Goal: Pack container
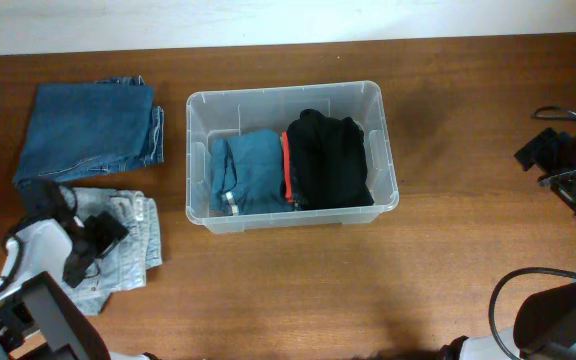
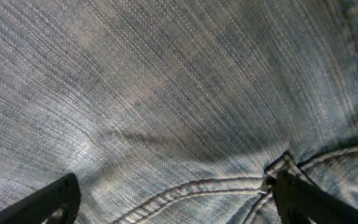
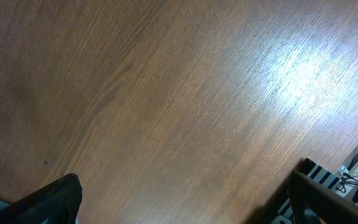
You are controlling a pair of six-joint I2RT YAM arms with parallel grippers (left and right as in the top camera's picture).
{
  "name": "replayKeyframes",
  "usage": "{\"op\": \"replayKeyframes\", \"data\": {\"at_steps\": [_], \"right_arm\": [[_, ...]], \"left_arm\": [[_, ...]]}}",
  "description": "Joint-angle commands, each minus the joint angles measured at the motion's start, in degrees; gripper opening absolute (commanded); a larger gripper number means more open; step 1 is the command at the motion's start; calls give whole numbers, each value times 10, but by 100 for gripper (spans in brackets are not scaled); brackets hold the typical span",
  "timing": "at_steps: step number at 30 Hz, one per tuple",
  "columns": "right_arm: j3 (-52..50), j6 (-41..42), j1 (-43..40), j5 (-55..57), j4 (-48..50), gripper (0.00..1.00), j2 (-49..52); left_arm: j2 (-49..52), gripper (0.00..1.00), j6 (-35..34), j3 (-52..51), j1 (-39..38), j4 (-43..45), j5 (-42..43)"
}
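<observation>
The clear plastic container stands at the table's middle. Inside lie folded teal-blue jeans on the left and a black garment on the right, with a red-orange strip between them. Folded light-wash jeans lie at the front left. My left gripper is down on them, open, its fingers spread over the fabric and a seam. Folded dark blue jeans lie behind. My right gripper is open and empty over bare wood at the far right.
The wooden table runs across the view. Black arm bases and cables stand at the front left, front right and right edge. A black device with cables shows at the lower right of the right wrist view.
</observation>
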Motion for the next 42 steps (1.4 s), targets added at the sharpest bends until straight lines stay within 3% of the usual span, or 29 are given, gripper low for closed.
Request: {"op": "replayKeyframes", "data": {"at_steps": [1,6,18,24,32,36,40,42], "right_arm": [[-2,5,-3,3,0,99,-7],[-2,5,-3,3,0,98,-7],[-2,5,-3,3,0,98,-7],[-2,5,-3,3,0,99,-7],[-2,5,-3,3,0,99,-7],[-2,5,-3,3,0,98,-7],[-2,5,-3,3,0,98,-7],[-2,5,-3,3,0,99,-7]], "left_arm": [[33,100,-42,-15,-43,3,111],[32,99,-43,-15,-47,4,212],[1,99,23,27,-41,-28,212],[-55,99,111,76,-41,-87,84],[-71,99,117,76,-41,-50,-228],[-70,99,120,76,-40,0,-212],[-71,99,284,76,-37,73,-148],[-70,99,322,76,-20,76,-114]]}}
